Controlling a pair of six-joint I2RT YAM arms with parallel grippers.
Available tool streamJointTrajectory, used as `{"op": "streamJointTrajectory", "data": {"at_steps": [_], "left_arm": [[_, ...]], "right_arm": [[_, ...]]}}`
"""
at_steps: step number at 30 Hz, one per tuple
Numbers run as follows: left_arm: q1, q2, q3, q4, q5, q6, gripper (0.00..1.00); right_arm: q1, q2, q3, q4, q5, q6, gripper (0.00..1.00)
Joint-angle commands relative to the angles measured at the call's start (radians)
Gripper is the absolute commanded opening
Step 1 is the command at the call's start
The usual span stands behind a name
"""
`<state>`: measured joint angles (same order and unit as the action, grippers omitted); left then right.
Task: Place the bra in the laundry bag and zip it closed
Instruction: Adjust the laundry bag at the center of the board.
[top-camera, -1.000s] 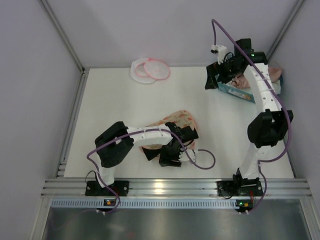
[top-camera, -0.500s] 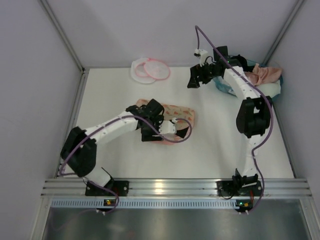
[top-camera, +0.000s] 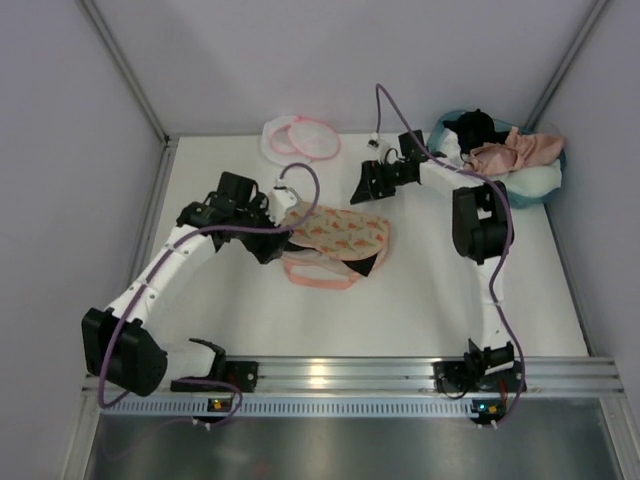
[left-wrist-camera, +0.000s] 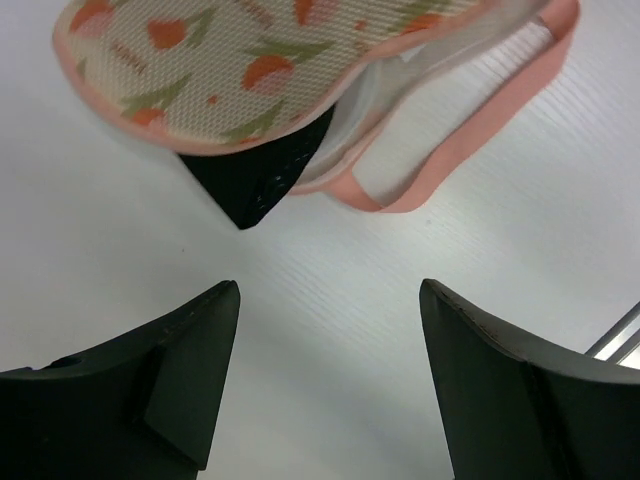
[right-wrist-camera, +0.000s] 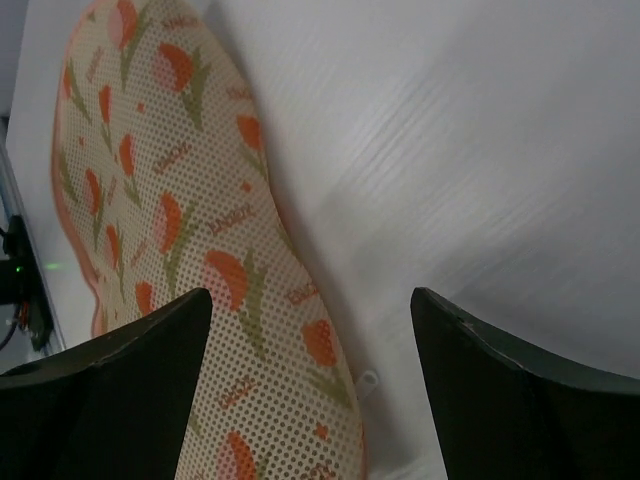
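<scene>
A salmon-pink garment (top-camera: 520, 150) lies bunched in a teal basket (top-camera: 545, 183) at the back right. A round white mesh pouch with a pink rim rests at the back centre. My left gripper (top-camera: 278, 238) hovers open at the left end of the orange-printed laundry bag (top-camera: 335, 235); in the left wrist view my left gripper (left-wrist-camera: 328, 290) holds nothing, bare table between its fingers. My right gripper (top-camera: 365, 185) is open and empty just above the printed bag's far right; in the right wrist view my right gripper (right-wrist-camera: 310, 295) looks down on that bag (right-wrist-camera: 170, 230).
The printed bag has a pink strap loop (left-wrist-camera: 450, 160) trailing toward the near side and a dark patch (left-wrist-camera: 262, 180) under its edge. A black garment (top-camera: 475, 125) also sits in the basket. White walls close in on three sides.
My left arm swung from the near side to the printed bag's left end, jaws widening. My right arm left the basket and reached left toward the table centre, jaws narrowing slightly.
</scene>
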<state>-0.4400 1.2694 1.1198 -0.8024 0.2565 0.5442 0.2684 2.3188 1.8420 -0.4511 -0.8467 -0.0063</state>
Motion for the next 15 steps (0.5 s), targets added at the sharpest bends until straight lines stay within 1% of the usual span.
{"op": "streamJointTrajectory", "data": {"at_steps": [1,2,3,4,6,7,8,10,11,12,13,15], "left_arm": [[0.173,0.021,0.055,-0.017,0.165,-0.216,0.78],[0.217,0.025,0.051,-0.015,0.229,-0.271,0.78],[0.278,0.03,0.043,-0.015,0.243,-0.291,0.77],[0.296,0.036,0.034,-0.014,0.25,-0.303,0.77],[0.314,0.039,-0.009,0.015,0.233,-0.349,0.76],[0.316,0.044,-0.024,0.025,0.233,-0.366,0.76],[0.319,0.048,-0.037,0.037,0.237,-0.394,0.76],[0.319,0.077,-0.06,0.057,0.247,-0.437,0.75],[0.319,0.09,-0.066,0.063,0.245,-0.452,0.74],[0.319,0.103,-0.075,0.068,0.219,-0.47,0.73],[0.322,0.125,-0.081,0.092,0.21,-0.505,0.73],[0.342,0.142,-0.101,0.12,0.222,-0.533,0.73]], "right_arm": [[0.011,-0.047,-0.082,0.044,-0.113,0.04,0.82],[0.014,-0.089,-0.122,0.055,-0.121,0.04,0.81],[0.018,-0.113,-0.198,0.066,-0.121,0.034,0.8],[0.023,-0.134,-0.232,0.066,-0.123,0.026,0.77],[0.043,-0.188,-0.323,0.048,-0.136,0.015,0.74],[0.048,-0.206,-0.354,0.026,-0.144,0.015,0.7],[0.06,-0.24,-0.378,0.011,-0.146,-0.032,0.69],[0.074,-0.297,-0.481,-0.009,-0.15,-0.05,0.67],[0.075,-0.315,-0.481,-0.008,-0.15,-0.052,0.67],[0.078,-0.332,-0.525,-0.012,-0.158,-0.055,0.68],[0.086,-0.361,-0.542,-0.033,-0.16,-0.06,0.72],[0.095,-0.384,-0.575,-0.082,-0.184,-0.095,0.74]]}}
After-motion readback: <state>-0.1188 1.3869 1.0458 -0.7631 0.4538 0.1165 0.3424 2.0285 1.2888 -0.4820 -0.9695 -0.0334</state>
